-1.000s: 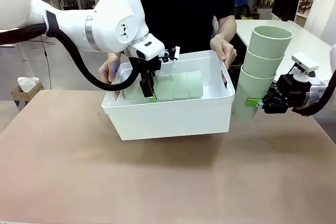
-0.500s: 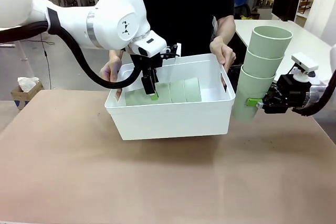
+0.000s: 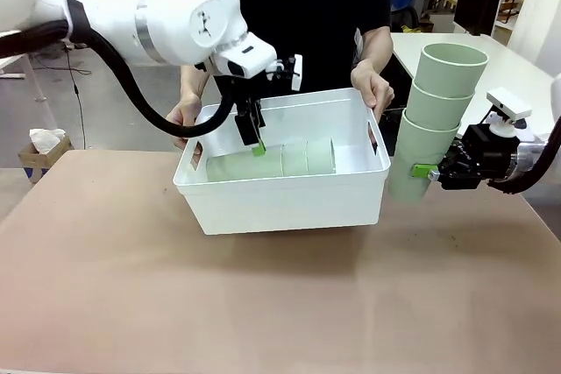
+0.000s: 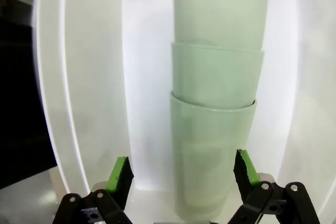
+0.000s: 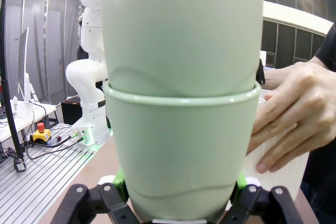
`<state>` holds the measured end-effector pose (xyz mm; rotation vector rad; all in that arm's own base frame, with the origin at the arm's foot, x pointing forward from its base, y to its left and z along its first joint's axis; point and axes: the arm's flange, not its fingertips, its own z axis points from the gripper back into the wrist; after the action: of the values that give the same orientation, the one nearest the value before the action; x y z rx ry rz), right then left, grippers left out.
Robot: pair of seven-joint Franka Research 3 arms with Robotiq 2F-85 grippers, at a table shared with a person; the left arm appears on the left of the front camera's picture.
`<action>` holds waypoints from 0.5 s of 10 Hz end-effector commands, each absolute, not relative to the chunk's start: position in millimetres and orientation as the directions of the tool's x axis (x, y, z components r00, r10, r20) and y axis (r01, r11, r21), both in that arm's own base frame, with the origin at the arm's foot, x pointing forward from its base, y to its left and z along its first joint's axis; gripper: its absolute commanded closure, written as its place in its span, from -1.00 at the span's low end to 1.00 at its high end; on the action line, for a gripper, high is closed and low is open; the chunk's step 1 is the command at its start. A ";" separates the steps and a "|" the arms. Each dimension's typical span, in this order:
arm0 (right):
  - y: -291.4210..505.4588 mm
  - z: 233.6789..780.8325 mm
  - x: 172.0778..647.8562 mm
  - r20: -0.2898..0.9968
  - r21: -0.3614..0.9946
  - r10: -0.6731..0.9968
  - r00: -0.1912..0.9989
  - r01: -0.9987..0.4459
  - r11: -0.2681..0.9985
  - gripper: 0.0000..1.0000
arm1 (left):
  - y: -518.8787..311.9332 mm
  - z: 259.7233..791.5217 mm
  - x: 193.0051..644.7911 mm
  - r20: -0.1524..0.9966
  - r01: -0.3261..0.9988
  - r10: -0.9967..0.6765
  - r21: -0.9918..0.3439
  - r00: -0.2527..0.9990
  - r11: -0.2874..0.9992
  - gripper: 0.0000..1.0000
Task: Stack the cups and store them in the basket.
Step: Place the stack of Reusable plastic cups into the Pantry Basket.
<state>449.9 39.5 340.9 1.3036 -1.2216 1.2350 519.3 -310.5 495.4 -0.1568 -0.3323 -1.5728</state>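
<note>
Light, slick cups [image 3: 436, 120], I'd guess; right gripper [image 3: 429, 172] clamps the lowest near its base; left gripper [image 3: 251, 142] gapes over basket [image 3: 289, 203].

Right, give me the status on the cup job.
Done: a stack of three cups lies in the basket, the left gripper open above it. In hand: the right gripper clamps a second three-cup stack beside the basket. Left: putting that stack in.
</note>
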 end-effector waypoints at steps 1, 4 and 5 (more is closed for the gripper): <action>41.2 345.9 449.7 0.998 -0.015 -0.060 -0.011 -0.997 -0.073 -0.69 | -274.8 531.0 507.8 0.445 1.000 -0.895 0.004 -0.019 -0.019 -1.00; 41.2 345.9 449.7 0.998 -0.015 -0.060 -0.011 -0.997 -0.073 -0.69 | -197.9 585.3 488.5 0.651 0.997 -0.759 -0.058 0.005 -0.043 -1.00; 41.2 345.9 449.7 0.998 -0.015 -0.060 -0.011 -0.997 -0.073 -0.69 | -161.9 596.0 485.1 0.705 0.998 -0.709 -0.056 0.013 -0.037 -1.00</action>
<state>449.9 39.4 340.5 1.3040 -1.2211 1.2342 490.3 -194.5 604.2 -0.6098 -0.5289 -1.5200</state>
